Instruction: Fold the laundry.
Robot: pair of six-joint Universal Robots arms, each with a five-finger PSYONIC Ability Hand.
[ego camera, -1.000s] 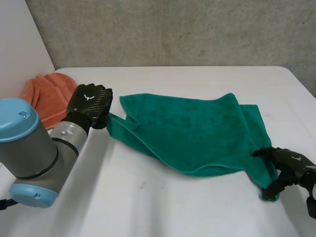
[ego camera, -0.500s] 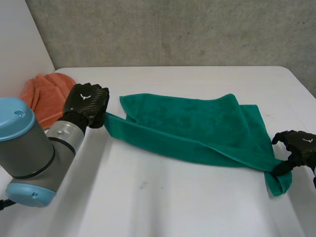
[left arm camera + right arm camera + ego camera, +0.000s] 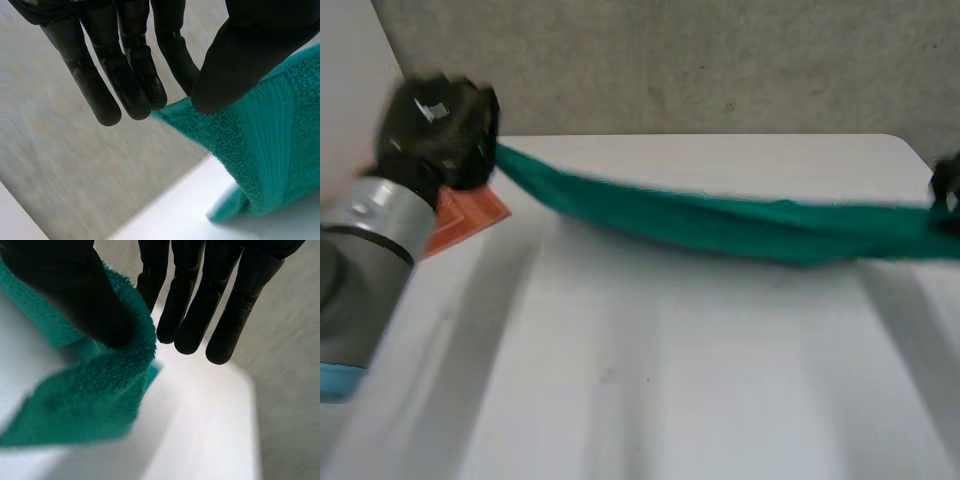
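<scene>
Surface: white table [image 3: 650, 380], with a grey concrete wall [image 3: 720, 60] behind it.

Green towel [image 3: 720, 225]: drawn out into a long narrow band between the two hands. Its long axis runs side to side across the table, from the robot's left to its right. The left end sits highest, up against the wall background. The band slopes down from there, sags lowest a little right of centre, and runs nearly level to the right end. The span looks clear of the table top.

Left hand [image 3: 435, 130]: raised over the table's far left corner, gripping the towel's left end. In the left wrist view the thumb [image 3: 240, 65] pinches a corner of the towel [image 3: 280, 145] against the fingers [image 3: 135, 80], which are nearly straight. The rest of the cloth hangs away below the thumb.

Right hand [image 3: 948, 180]: at the table's right edge, gripping the towel's right end. In the right wrist view the thumb [image 3: 75, 295] presses the towel [image 3: 95, 405] against the nearest finger, the other fingers [image 3: 192, 305] are straight, and a loose flap hangs below the pinch.

Orange cloth [image 3: 460, 215]: lying on the table just below the left hand, beside the left arm [image 3: 370, 250].
</scene>
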